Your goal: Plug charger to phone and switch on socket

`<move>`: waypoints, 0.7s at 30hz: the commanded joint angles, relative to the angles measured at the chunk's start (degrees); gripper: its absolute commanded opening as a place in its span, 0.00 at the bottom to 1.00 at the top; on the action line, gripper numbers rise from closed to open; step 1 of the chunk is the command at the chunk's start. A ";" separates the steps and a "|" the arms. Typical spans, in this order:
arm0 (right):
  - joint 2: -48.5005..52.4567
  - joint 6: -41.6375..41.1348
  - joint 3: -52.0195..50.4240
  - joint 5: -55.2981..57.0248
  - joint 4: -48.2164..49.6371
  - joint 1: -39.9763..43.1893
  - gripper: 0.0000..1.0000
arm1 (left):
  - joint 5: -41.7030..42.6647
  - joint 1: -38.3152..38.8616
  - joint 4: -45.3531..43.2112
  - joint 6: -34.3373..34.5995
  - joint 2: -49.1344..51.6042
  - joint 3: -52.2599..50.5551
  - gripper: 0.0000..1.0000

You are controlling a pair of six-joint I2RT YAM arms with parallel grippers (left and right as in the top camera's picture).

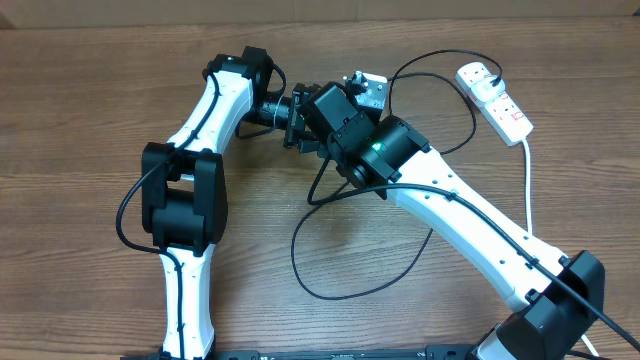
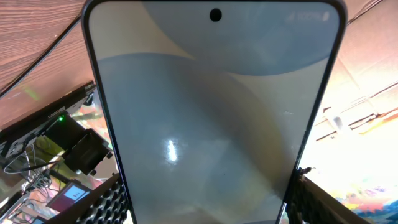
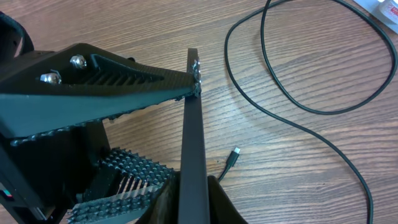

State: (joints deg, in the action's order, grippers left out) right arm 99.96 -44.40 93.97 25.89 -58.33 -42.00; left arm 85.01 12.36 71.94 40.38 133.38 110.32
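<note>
While the two arms meet above the far middle of the wood-grain table [image 1: 80,130], the left gripper [image 2: 210,186] is clenched on the phone [image 2: 211,118]. Its ridged black pads [image 2: 112,202] press the two long dark edges. The glass screen is smooth and glossy, pale blue-grey with soft curved shapes, and has a small round camera hole near one short end. The phone is held up off the table.

From the right wrist the phone shows only as a thin dark strip. The right gripper [image 3: 194,202] is on both sides of this strip, closing on it.

The charger [image 1: 345,297] lies in loose thin black loops on the wood. Its small connector tip [image 3: 234,155] rests free on the table near the phone's edge. The socket [image 1: 495,98], a white oblong strip with red marks, lies at the far right with its thick white lead [image 1: 527,180].

The left arm [image 1: 215,120] rises and bends to the right, and the right arm [image 1: 460,205] reaches in diagonally.
</note>
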 commanded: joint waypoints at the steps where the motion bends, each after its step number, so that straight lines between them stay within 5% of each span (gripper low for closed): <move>1: 0.02 -0.66 0.92 0.61 0.15 -0.07 0.08 | 1.84 0.09 -0.22 0.59 0.35 1.70 0.64; 13: 0.02 -5.77 0.92 1.14 -0.07 -0.04 0.04 | 1.84 0.09 -0.22 0.55 0.35 1.70 0.68; 21: 0.02 -30.34 0.92 6.10 -1.33 0.33 0.04 | 1.81 0.07 -0.24 0.55 0.35 1.70 0.74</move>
State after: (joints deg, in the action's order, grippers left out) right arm 99.98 -60.29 93.97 28.21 -60.07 -41.98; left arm 85.10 12.40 71.77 40.42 133.40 110.39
